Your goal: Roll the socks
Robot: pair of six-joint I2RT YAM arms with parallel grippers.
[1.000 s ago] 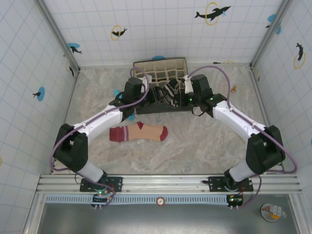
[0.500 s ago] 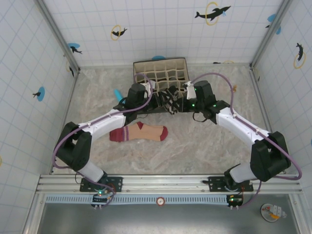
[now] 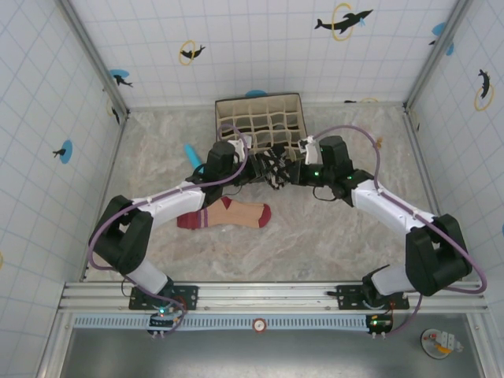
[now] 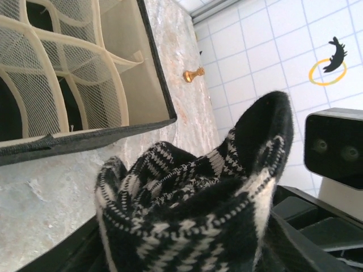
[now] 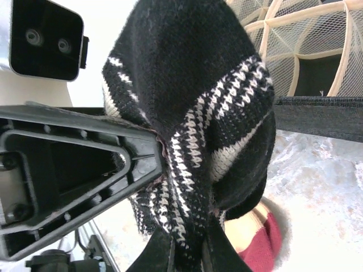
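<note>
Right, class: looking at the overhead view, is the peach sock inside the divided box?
No, the peach sock lies flat on the table, on the near side of the divided box.

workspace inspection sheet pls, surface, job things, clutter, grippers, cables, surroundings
surface: marbled table, no spills seen
job's things: black-and-white sock bunched between both grippers; peach sock flat on the table
clutter: divided organizer box at the back; blue cylinder; small gold pawn
grippers: right gripper shut on the black-and-white sock; left gripper at the same sock, grip unclear
cables: purple cables loop over each arm, no snag seen
surroundings: white tiled walls with dolphin stickers; metal rail at the near edge
</note>
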